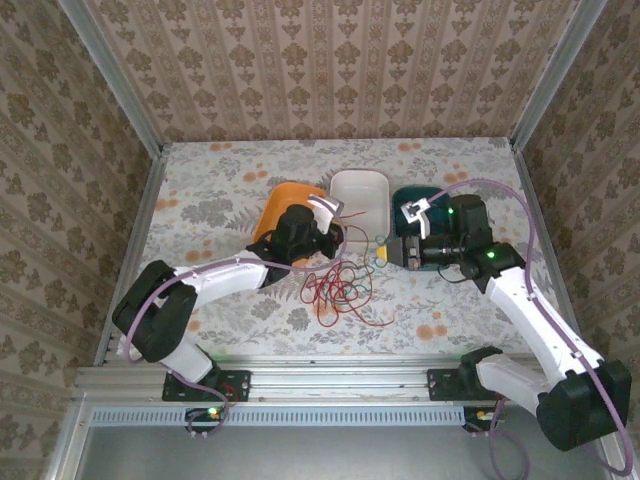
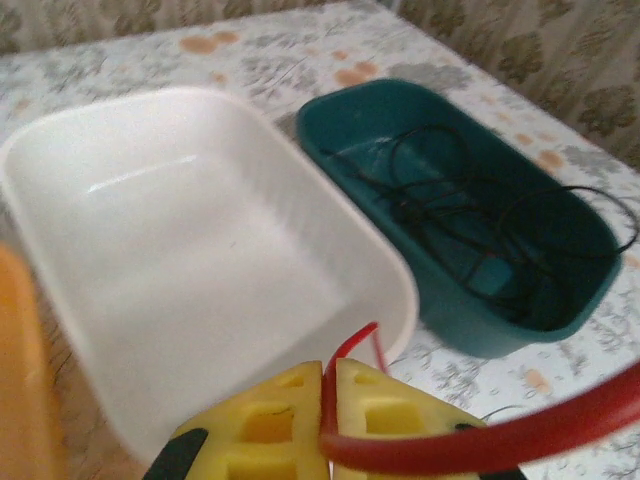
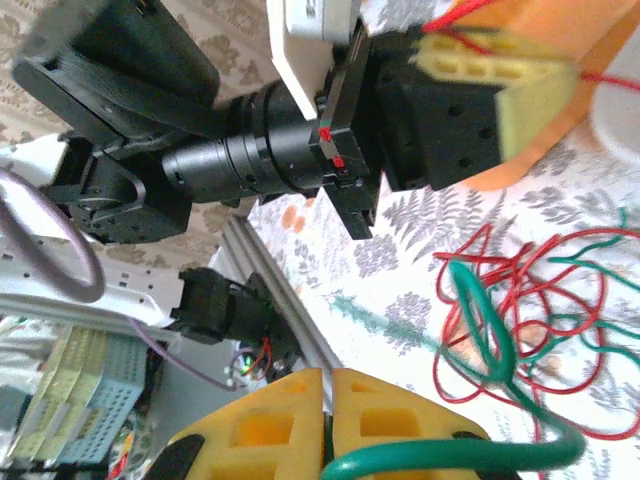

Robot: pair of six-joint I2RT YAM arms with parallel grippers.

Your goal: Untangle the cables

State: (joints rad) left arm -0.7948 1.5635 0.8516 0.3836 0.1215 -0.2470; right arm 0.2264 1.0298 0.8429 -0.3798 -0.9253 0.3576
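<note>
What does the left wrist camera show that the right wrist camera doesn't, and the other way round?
The left wrist view adds the white tray, bare inside, and beside it the teal tray with a black cable lying in it. The right wrist view adds the right claw shut on a green cable, plus the loose red-and-green tangle on the table. Shared by both: the left claw, yellow-padded, shut on a red cable.
</note>
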